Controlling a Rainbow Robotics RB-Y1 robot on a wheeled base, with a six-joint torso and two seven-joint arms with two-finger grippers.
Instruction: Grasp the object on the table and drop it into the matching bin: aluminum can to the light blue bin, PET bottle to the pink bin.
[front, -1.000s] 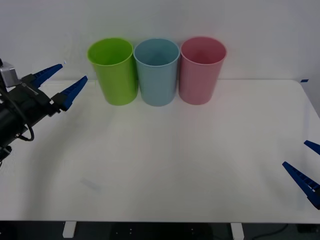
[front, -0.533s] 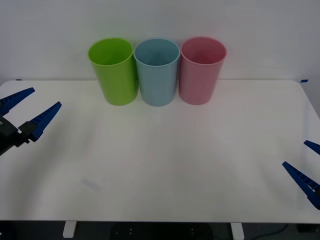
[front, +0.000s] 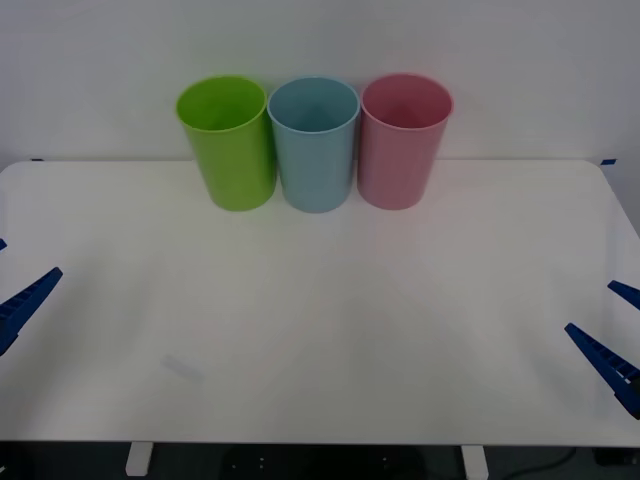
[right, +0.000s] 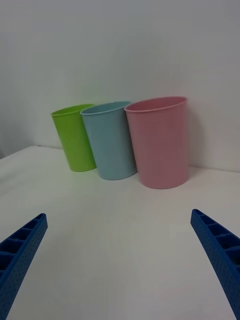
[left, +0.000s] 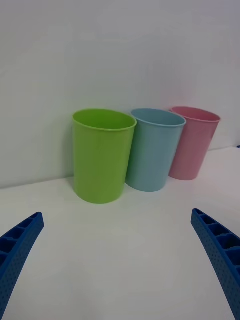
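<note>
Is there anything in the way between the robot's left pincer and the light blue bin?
Nothing visible is. The left pincer is open at the table's left edge, with bare white tabletop between it and the light blue bin. The lime green bin stands beside that bin, not in front.

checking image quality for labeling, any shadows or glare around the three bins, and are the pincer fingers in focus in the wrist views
Front view: even light, faint shadows under the light blue bin and pink bin, no glare on the table. Right wrist view: right pincer fingers soft at the corners, bins sharper. Left wrist view: left pincer fingers likewise slightly soft.
</note>
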